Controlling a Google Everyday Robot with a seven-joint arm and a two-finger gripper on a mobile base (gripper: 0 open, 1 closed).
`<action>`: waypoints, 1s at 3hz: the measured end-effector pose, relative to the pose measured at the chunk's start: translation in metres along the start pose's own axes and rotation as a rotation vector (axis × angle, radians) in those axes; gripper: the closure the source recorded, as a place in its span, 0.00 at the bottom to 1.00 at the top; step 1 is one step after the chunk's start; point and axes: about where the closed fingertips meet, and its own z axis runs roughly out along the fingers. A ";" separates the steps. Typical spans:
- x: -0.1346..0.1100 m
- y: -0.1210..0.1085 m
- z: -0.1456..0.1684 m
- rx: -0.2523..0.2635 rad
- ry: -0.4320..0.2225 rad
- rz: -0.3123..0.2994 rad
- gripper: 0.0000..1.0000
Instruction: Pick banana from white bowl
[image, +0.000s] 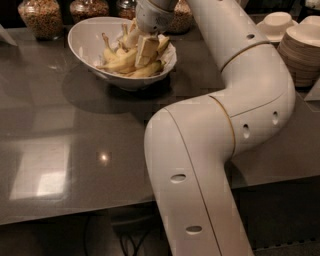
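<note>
Nearest, well in front of the bowl and to its right, the thick glossy white robot arm (200, 165) rises from the bottom edge, bends at a rounded elbow and reaches back towards the bowl. Under it lies the dark grey, polished table top (60, 150), which carries pale reflections in front of the bowl on the left.

The large glossy white ceramic bowl (85, 37), its rim slanted and uneven, stands on this table. Inside it lies a heap of small ripe yellow bananas (120, 62), gently curved, some with their darker stems pointing up; they fill the bowl's right half and middle.

The pale gripper (142, 49) hangs from the arm's grey wrist and is lowered into the bowl, down among the bananas on the right side of the heap. Whether it is released or clenched on a banana, I cannot tell.

Behind the bowl stand glass jars of brown grain (41, 17). Far to the bowl's right sits a stack of cream plates (300, 55), with a small cream bowl (276, 21) just behind them.
</note>
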 end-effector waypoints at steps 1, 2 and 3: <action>0.003 0.005 -0.001 -0.012 -0.004 0.008 0.65; 0.003 0.007 -0.001 -0.018 -0.006 0.007 0.62; -0.004 0.003 0.003 -0.019 -0.013 -0.017 0.53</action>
